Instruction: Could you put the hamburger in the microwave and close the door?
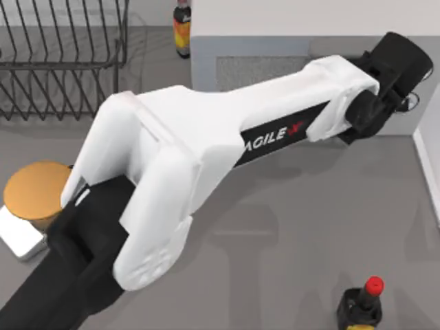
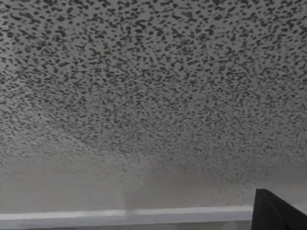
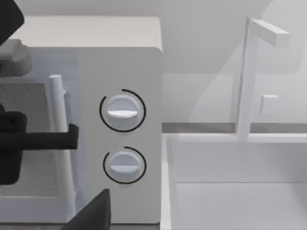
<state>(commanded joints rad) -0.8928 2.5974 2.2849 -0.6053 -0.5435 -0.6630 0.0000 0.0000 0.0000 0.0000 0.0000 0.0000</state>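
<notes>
Left gripper (image 1: 397, 74), black, at the end of my long white left arm, sits against the front of the large white box-shaped microwave (image 1: 309, 17); whether it is spread or closed I cannot tell. Far to its left and well back toward the arm's base lies a flat plain orange disc (image 1: 36, 192), and beyond that a dark wire rack (image 1: 62, 55). Nearer, still left of the gripper, a small dark bottle (image 1: 181, 31) stands by the microwave's corner. Directly in front of the gripper is the door (image 3: 29, 100), its speckled grey mesh window (image 2: 153, 72) very close to the left wrist camera. The pale bar handle (image 3: 55, 143) stands upright just beside the gripper, between it and the white panel with two round white knobs (image 3: 122, 111). The door looks flush or almost flush with the box, so I judge that the small hamburger is already inside and only a final push straight into the door may remain. Right of the gripper is a white sink basin (image 3: 240, 201). My right arm idles out in front of the knob panel.
</notes>
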